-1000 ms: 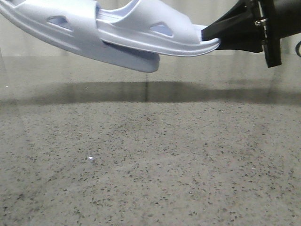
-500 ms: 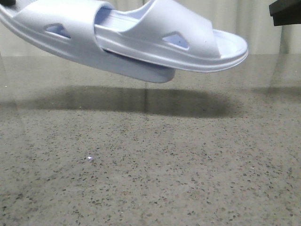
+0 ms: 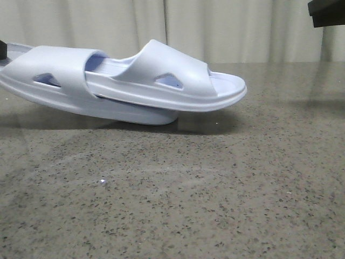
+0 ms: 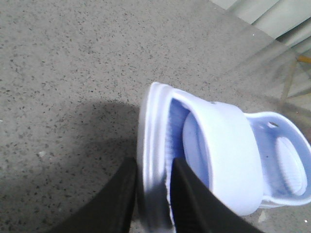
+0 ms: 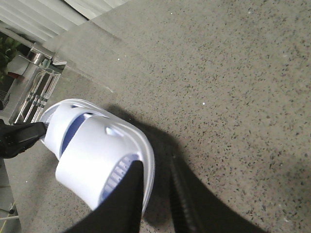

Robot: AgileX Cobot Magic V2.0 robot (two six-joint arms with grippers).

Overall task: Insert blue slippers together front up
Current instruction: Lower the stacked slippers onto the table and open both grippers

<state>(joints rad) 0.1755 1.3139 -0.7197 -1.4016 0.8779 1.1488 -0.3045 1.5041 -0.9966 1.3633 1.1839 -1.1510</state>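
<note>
The two pale blue slippers are nested, one (image 3: pixel 178 81) pushed heel-first under the wide strap of the other (image 3: pixel 54 70). They lie low, with the lower sole at or just above the speckled table (image 3: pixel 215 189) and the toes pointing opposite ways. My left gripper (image 4: pixel 153 194) is shut on the sole edge of the outer slipper (image 4: pixel 155 121), and only a dark sliver of it shows at the front view's left edge (image 3: pixel 2 49). My right gripper (image 5: pixel 158 194) is open and empty, above and clear of the right end of the slippers (image 5: pixel 97 155). A black part of it shows at the top right (image 3: pixel 328 13).
The grey speckled tabletop spreads in front of and to the right of the slippers. Pale curtains (image 3: pixel 242 27) hang behind the table's far edge. A metal rack (image 5: pixel 36 82) stands beyond the table edge in the right wrist view.
My right gripper let go of the right end and pulled away up and right. The nested slippers, held by my left gripper, came down to the table and shifted left.
</note>
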